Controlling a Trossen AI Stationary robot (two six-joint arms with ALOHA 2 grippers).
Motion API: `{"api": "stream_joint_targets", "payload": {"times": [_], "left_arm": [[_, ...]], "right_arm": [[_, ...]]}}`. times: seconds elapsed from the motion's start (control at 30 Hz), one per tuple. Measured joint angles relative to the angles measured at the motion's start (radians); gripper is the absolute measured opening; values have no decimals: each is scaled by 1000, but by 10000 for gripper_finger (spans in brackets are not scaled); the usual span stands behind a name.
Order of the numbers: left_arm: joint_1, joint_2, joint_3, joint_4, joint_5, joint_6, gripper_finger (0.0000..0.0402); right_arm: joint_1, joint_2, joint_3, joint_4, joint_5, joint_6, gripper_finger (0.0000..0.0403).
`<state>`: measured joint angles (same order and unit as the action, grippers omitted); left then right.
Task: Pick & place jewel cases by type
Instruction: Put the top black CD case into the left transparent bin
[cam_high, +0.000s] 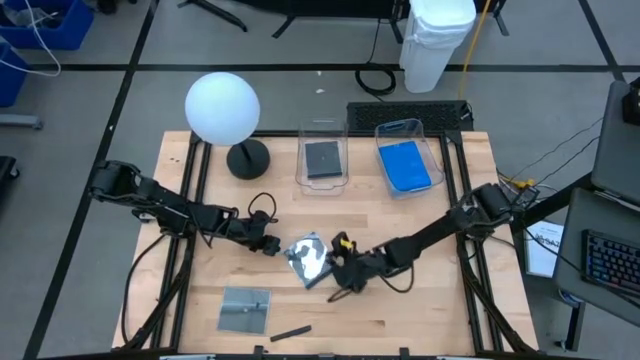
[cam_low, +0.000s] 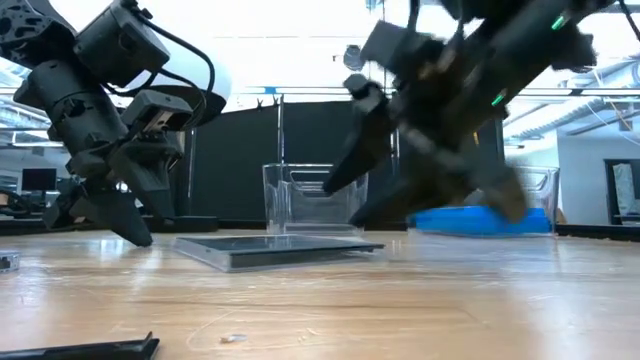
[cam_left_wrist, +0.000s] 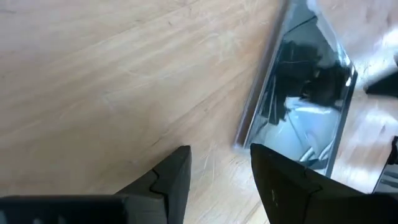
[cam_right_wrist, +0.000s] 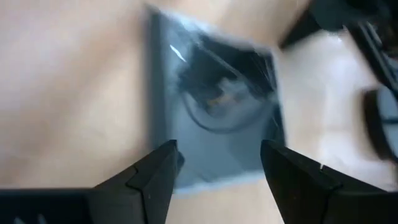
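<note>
A dark grey jewel case (cam_high: 306, 256) lies flat on the wooden table between my two grippers. It also shows in the low view (cam_low: 270, 250). My left gripper (cam_high: 270, 245) is open and low over the table just left of the case (cam_left_wrist: 305, 106). In the left wrist view (cam_left_wrist: 217, 152) one finger stands in front of the case's corner. My right gripper (cam_high: 338, 272) is open just right of the case and above it (cam_low: 420, 200). In the right wrist view its fingers (cam_right_wrist: 217, 149) stand on either side of the case's nearer edge (cam_right_wrist: 217, 106). A second grey case (cam_high: 245, 308) lies flat near the front edge.
Two clear tubs stand at the back. The left tub (cam_high: 322, 158) holds a dark case and the right tub (cam_high: 408, 160) holds a blue one. A white globe lamp (cam_high: 222, 105) stands at the back left. A small dark stick (cam_high: 290, 332) lies at the front edge.
</note>
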<state>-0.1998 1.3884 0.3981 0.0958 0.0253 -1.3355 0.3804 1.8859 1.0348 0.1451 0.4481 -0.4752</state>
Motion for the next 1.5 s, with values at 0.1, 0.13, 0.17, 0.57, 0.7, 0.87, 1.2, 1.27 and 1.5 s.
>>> {"api": "stream_joint_targets", "payload": {"times": [0.1,0.13,0.17,0.57,0.7,0.87,1.2,1.27,1.5], "left_arm": [[-4,0,0,5,-18,-5,174],[-5,0,0,8,-23,-5,174],[-5,0,0,8,-26,-4,174],[3,1,-1,9,-173,24,175],[25,2,-1,9,-191,45,175],[32,29,-1,40,-185,51,175],[34,210,0,317,-180,102,175],[33,210,0,318,-180,119,175],[33,163,-2,310,-165,149,175]], "right_arm": [[33,-15,2,-10,-65,62,224],[42,-14,2,-16,-80,84,224],[49,-13,1,-21,-93,101,224],[24,122,7,80,1,129,224],[4,135,6,102,81,131,224],[-26,136,5,135,99,128,224],[-107,135,1,137,27,111,224],[-106,135,1,142,31,112,224],[-87,140,2,207,-5,123,224]]}}
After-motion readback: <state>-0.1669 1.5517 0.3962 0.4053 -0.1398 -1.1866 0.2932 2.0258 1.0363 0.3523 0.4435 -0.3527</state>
